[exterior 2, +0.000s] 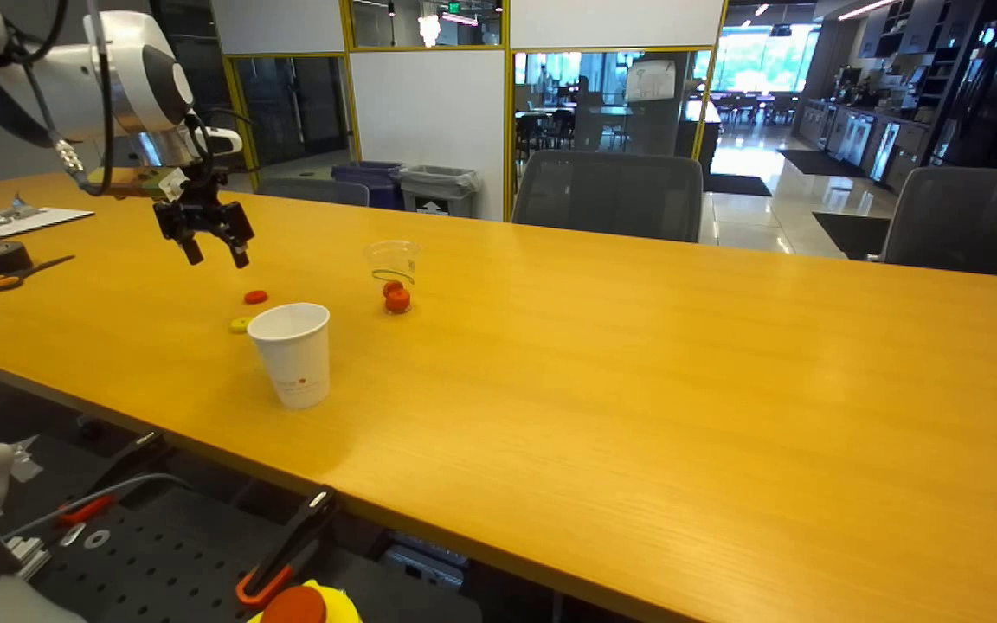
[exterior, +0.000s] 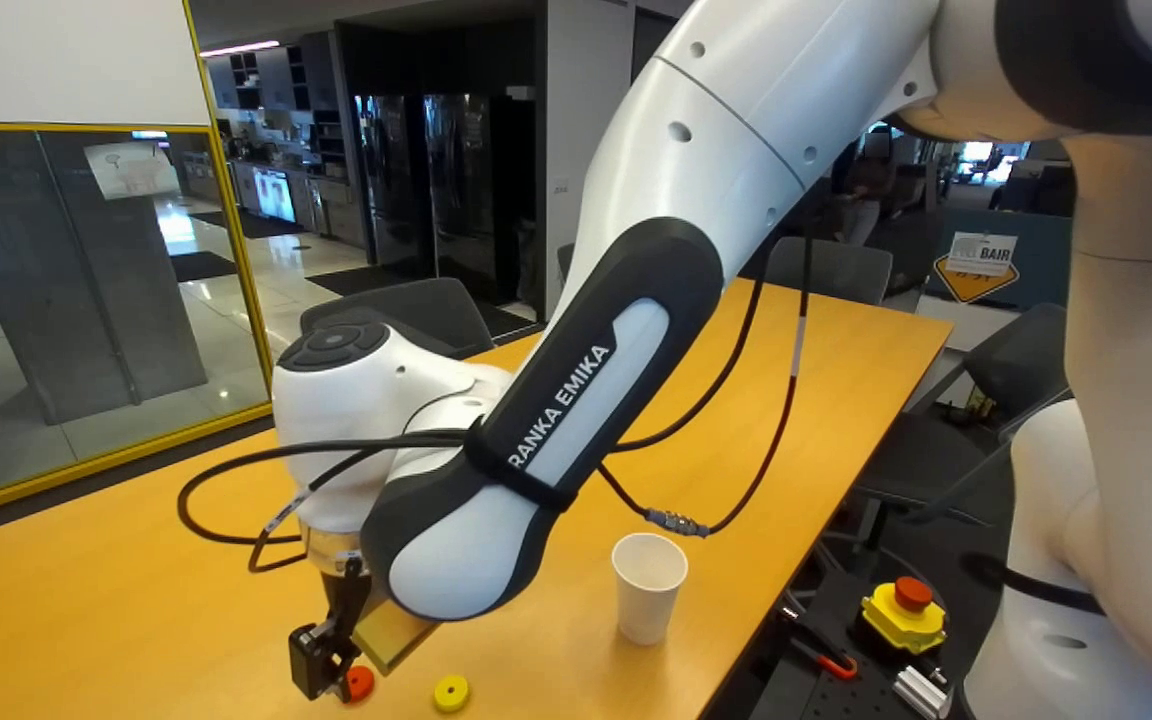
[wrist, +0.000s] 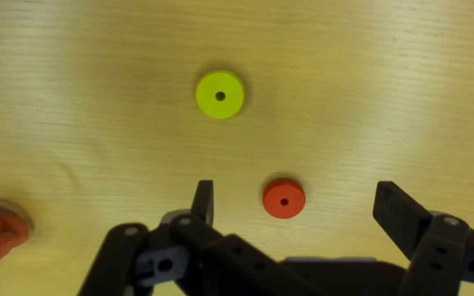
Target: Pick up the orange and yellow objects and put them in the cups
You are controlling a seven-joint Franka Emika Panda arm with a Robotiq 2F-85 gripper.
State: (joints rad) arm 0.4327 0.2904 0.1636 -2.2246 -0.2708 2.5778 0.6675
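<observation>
My black two-fingered gripper (exterior 2: 217, 257), released, jaws spread, hangs above the orange wooden table (exterior 2: 637, 346). In the wrist view, a red disc (wrist: 277, 201), centrally pierced, shows between those jaws; a yellow disc (wrist: 209, 95) lies near. Round red-orange pieces (exterior 2: 397, 300) rest inside a clear plastic cup (exterior 2: 393, 262); a white paper cup (exterior 2: 295, 365) stands upright.

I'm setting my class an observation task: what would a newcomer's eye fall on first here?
Probably the big white robot arm, stretched over the table. The dark, open gripper hangs above the table in an exterior view. In the wrist view a red disc shows between the fingers, a yellow disc higher up.
</observation>
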